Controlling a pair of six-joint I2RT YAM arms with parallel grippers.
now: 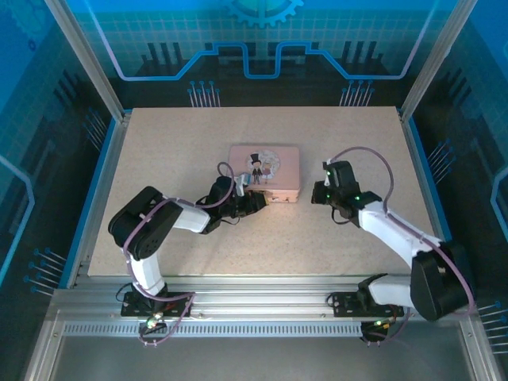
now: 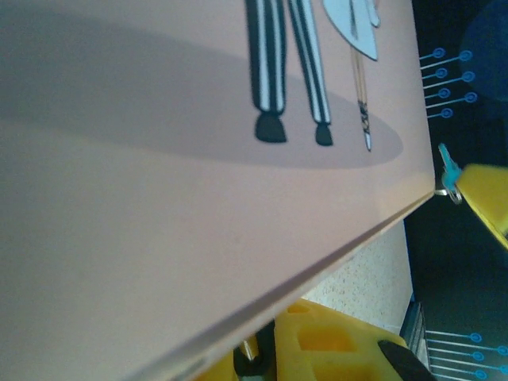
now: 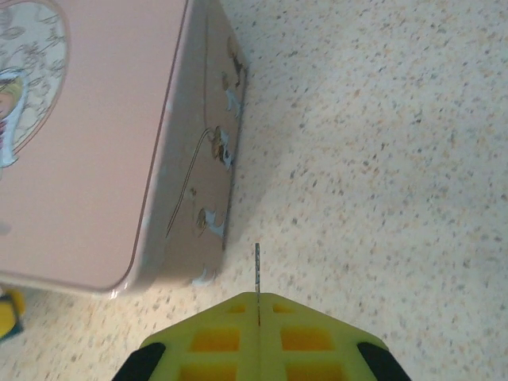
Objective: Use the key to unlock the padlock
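Pink tin [image 1: 263,168] sits mid-table [image 1: 159,159], lid shut, so no clue what's inside. Right tool [image 3: 258,300] is pinched tight on the key [image 3: 256,270], seen edge-on, just off the tin's right side. Left tool [image 1: 249,203] is pressed up against the tin's front, nearly shut.

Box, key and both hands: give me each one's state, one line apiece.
Pink box: lid closed, sitting flat on the table.
Key: pinched in the right hand, thin blade sticking out, clear of the box.
Right hand: shut on the key, beside the box.
Left hand: at the box's front edge; nearly shut.
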